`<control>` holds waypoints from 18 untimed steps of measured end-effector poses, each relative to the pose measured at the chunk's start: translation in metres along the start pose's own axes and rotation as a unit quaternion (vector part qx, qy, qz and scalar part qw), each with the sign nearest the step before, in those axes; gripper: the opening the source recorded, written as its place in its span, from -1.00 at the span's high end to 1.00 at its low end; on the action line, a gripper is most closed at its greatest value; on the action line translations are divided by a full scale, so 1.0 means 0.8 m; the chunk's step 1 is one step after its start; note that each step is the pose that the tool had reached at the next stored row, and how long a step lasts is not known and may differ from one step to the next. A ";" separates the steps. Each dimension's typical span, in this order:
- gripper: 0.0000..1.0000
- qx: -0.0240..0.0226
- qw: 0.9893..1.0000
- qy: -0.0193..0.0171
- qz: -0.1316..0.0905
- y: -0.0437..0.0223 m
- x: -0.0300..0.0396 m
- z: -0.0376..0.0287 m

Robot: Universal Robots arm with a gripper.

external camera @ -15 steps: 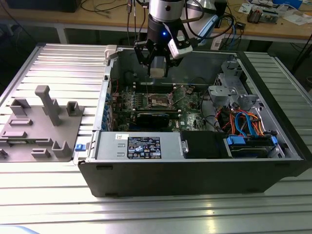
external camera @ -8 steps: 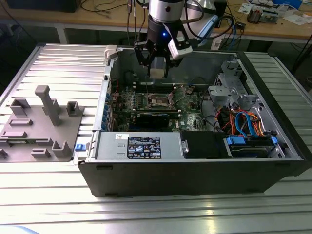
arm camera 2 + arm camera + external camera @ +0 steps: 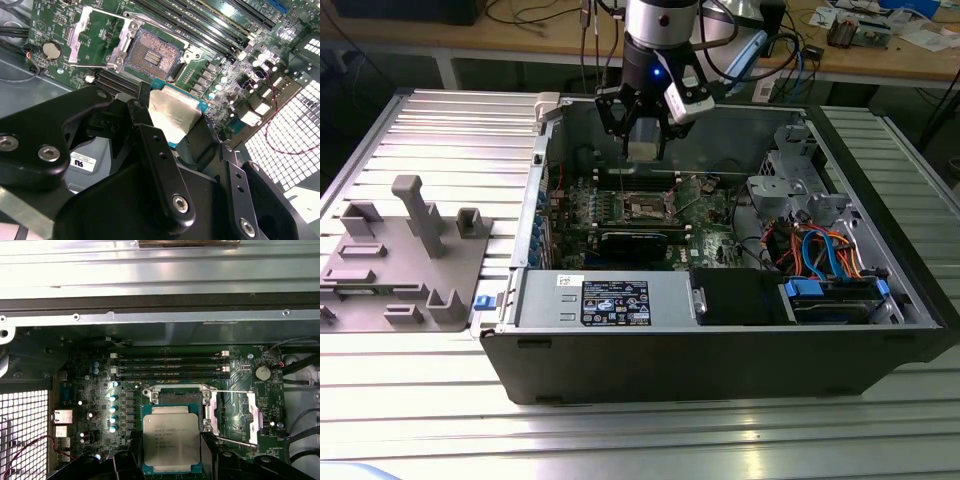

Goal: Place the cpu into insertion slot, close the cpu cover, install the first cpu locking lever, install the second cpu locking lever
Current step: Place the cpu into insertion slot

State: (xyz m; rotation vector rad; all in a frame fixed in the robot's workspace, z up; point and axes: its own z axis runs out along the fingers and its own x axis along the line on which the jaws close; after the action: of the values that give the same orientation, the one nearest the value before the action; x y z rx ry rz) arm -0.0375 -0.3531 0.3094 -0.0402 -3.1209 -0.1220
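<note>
The end effector (image 3: 645, 130), upper centre of the exterior view, grips the cpu (image 3: 645, 149) above the open slot (image 3: 151, 54). A tilted or offset descent could jam a corner and damage the slot.

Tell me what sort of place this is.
Probably a robotics lab or test bench: an open computer case lies on a ribbed aluminium table, a wooden workbench strewn with cables stands behind, and the gripper holds the cpu inside it.

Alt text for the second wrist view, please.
The gripper holds the cpu over the green motherboard, near the empty insertion slot. The cpu cover is swung open beside the slot.
</note>
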 end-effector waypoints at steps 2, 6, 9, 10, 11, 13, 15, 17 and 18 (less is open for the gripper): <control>-0.09 0.000 1.000 0.000 0.000 -0.0001 0.0000 0.0003; -0.09 0.000 1.000 0.000 0.000 -0.0006 -0.0001 0.0041; -0.09 0.000 1.000 0.000 0.000 -0.0009 -0.0001 0.0059; -0.09 0.000 1.000 0.000 0.000 -0.0011 -0.0002 0.0072; -0.09 0.000 1.000 0.000 0.000 -0.0012 -0.0002 0.0074; -0.09 0.000 1.000 0.000 0.000 -0.0012 -0.0002 0.0077; -0.09 0.000 1.000 0.000 0.000 -0.0014 -0.0002 0.0087; -0.09 0.000 1.000 0.000 0.000 -0.0015 -0.0002 0.0096; -0.09 0.000 1.000 0.000 0.000 -0.0016 -0.0002 0.0097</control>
State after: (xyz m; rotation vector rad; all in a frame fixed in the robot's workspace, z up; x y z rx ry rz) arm -0.0375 -0.3538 0.3016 -0.0401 -3.1209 -0.1214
